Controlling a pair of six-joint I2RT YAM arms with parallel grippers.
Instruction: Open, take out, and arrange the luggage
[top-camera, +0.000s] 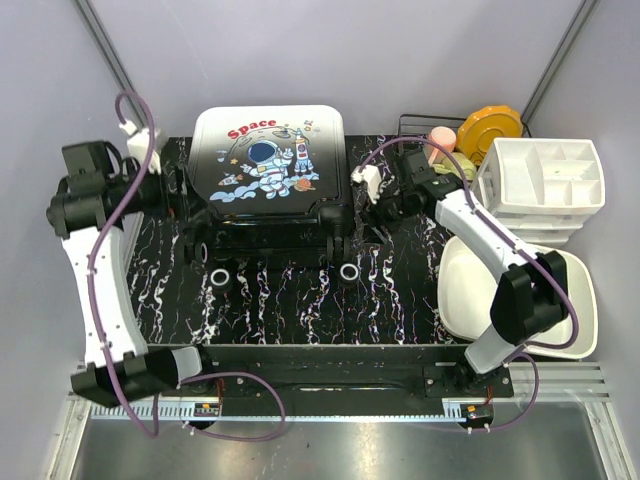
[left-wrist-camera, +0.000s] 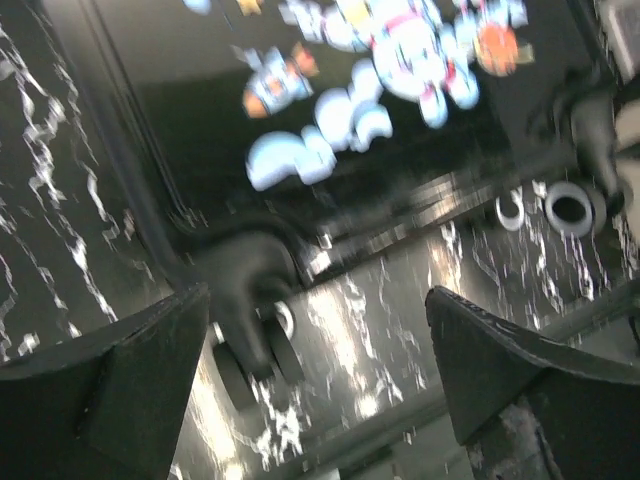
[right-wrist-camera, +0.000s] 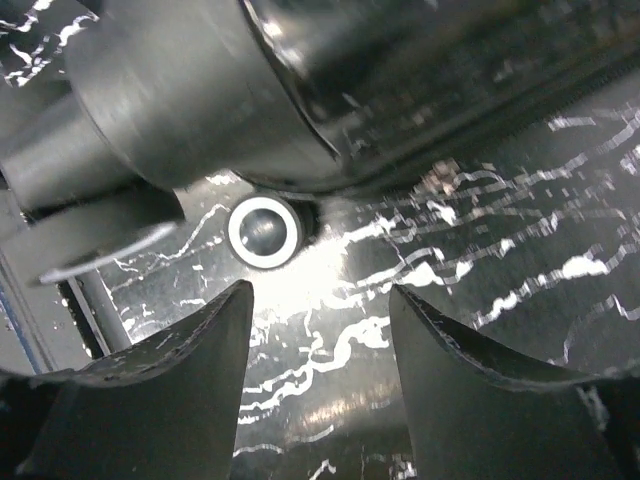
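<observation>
Okay so the luggage (top-camera: 268, 165) is lying flat and shut at the back middle of the table (top-camera: 400, 300), astronaut side up. The left gripper (left-wrist-camera: 318, 300) sits off its left edge with fingers spread wide, nothing in them. The right gripper (right-wrist-camera: 320, 290) is down low by the right corner, fingers apart and empty too, pointing at a wheel (right-wrist-camera: 264, 230). My worry: that shell looks slick, so a one-sided shove could just slide or spin the whole case. Those fingers might also snag the wheel instead of finding the zip.
</observation>
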